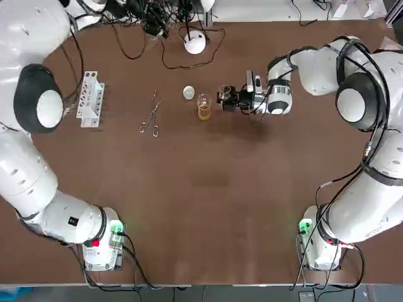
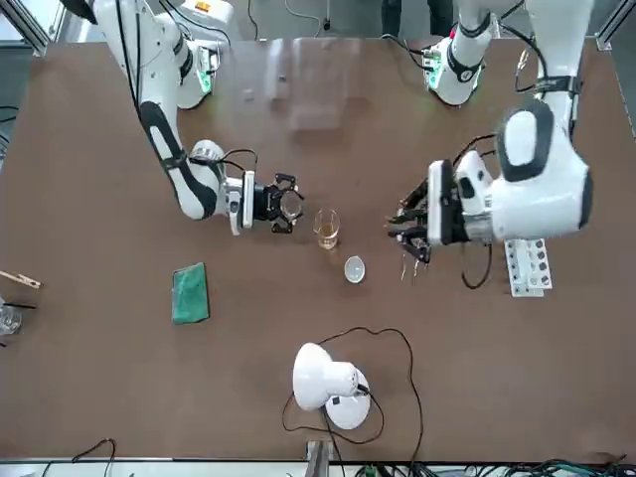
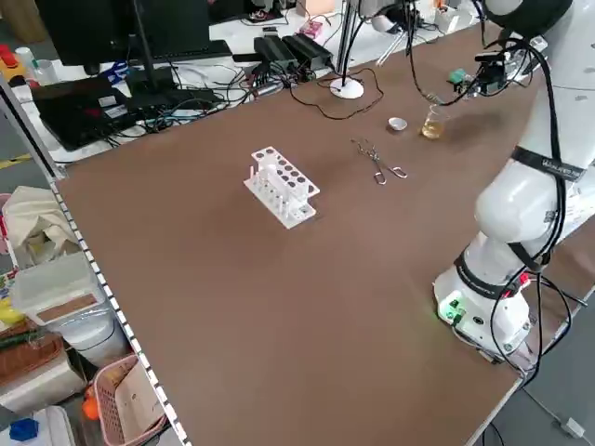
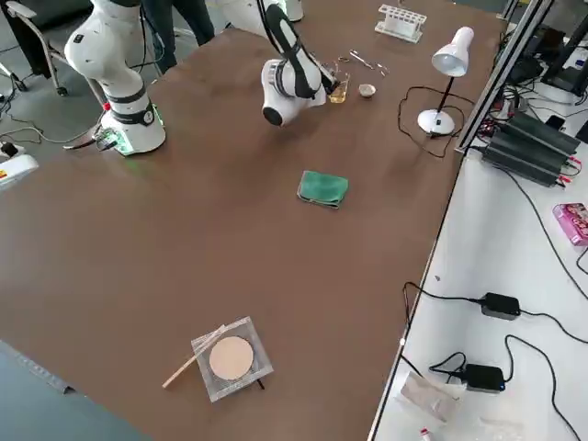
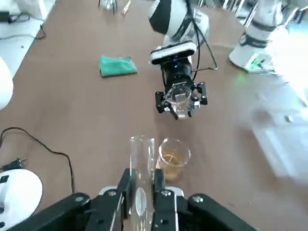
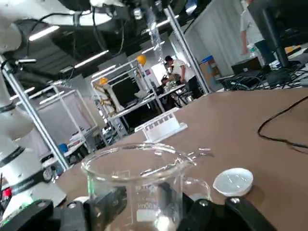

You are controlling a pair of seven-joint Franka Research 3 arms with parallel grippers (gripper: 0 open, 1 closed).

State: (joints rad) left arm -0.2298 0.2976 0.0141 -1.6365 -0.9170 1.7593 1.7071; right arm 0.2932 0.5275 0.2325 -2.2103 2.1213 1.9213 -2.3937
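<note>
My right gripper lies low over the table, shut on a small empty glass beaker that it holds sideways-on by the wall. Just to its left stands a second beaker with amber liquid, apart from the held one. My left gripper hangs high above the table, shut on a clear test tube. In the left wrist view the tube points down toward the amber beaker. In the top view the left gripper is at the top edge.
A white cap lies near the amber beaker, with metal forceps and a white tube rack farther left. A desk lamp and its cable sit at the far edge. A green cloth lies beyond the right arm.
</note>
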